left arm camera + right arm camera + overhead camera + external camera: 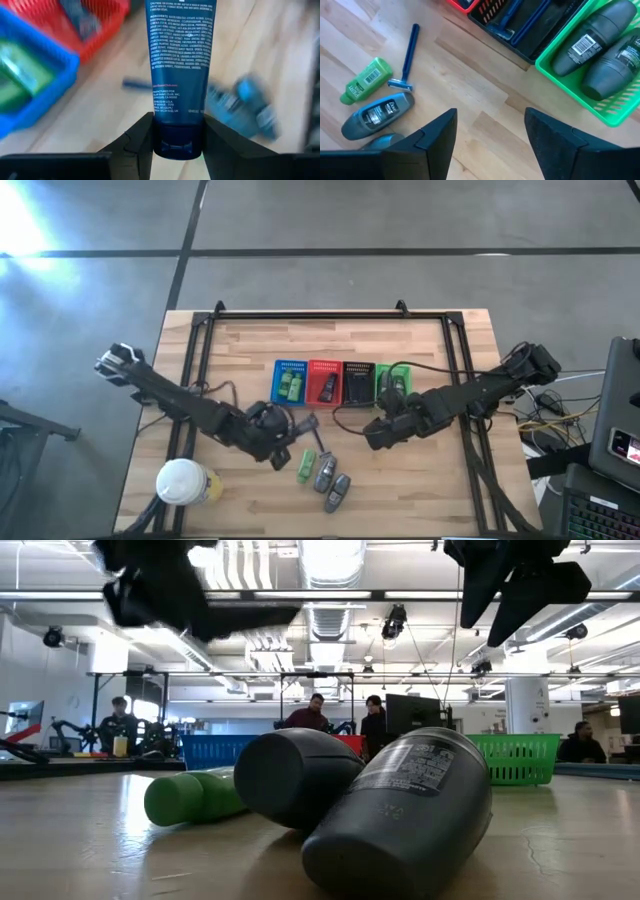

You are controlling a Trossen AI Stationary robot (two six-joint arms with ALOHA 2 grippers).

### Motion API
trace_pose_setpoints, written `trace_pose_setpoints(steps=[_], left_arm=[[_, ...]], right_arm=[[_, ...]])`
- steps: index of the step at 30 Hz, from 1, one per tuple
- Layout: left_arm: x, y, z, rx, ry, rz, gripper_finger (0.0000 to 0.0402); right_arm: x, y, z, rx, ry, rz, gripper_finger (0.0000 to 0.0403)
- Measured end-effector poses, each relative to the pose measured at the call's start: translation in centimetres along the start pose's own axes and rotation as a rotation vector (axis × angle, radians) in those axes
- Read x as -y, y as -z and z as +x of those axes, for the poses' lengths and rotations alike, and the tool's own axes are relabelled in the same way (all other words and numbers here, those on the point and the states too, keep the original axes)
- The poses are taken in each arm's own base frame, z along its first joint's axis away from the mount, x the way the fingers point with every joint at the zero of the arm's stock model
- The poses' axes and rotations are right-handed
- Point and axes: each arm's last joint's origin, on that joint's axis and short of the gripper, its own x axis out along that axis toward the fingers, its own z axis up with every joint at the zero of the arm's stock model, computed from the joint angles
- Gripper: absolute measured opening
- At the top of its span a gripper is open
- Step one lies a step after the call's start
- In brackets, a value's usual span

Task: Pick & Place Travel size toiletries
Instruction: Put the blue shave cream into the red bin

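My left gripper (177, 125) is shut on a dark blue tube (180, 60) with white print, held above the table in front of the blue basket (290, 382) and red basket (324, 383). My right gripper (490, 130) hangs open over bare wood near the green basket (600, 100), which holds two grey oval pieces (590, 45). On the table lie a green tube (307, 465), two grey oval pieces (325, 472) (337, 492) and a blue razor (409, 55). My left gripper pinches the dark blue tube by one end (177, 145) between its two fingers. The fingers slant downward, and the tube runs on past them along their line. It is lifted clear of the table.
A black basket (358, 383) with razors stands between the red and green ones. A white-lidded cup (180, 480) sits at the near left corner. A black metal frame (200, 330) borders the table. People stand in the room beyond.
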Motion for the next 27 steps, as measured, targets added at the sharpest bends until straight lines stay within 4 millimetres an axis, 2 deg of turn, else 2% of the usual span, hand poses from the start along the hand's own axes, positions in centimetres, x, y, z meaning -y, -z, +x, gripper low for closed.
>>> trace_pose_setpoints(steps=[5,7,11,16,20,27], left_arm=[[-0.4,-2.0,-2.7,0.191,-0.010,-0.040,0.0138],[-1.1,-2.7,-2.8,0.228,-0.033,-0.072,0.0138],[-2.1,-4.5,-1.7,0.266,-0.020,-0.224,0.0138],[-3.1,-7.3,0.5,0.331,0.043,-0.397,0.0138],[-5.0,-9.0,3.2,0.338,0.014,-0.481,0.0138],[-9.4,-9.8,9.2,0.193,-0.079,-0.653,0.0138]], right_arm=[[0.0,0.0,0.0,-0.001,0.002,-0.017,0.0240],[0.1,0.0,0.0,0.000,0.000,-0.026,0.0244],[0.3,-0.1,-0.5,0.004,-0.015,-0.029,0.0247],[1.1,-0.5,-2.6,0.093,-0.066,-0.018,0.0236],[2.3,-0.7,-4.7,0.160,-0.121,0.032,0.0224],[4.2,-1.0,-6.2,0.176,-0.136,0.098,0.0215]])
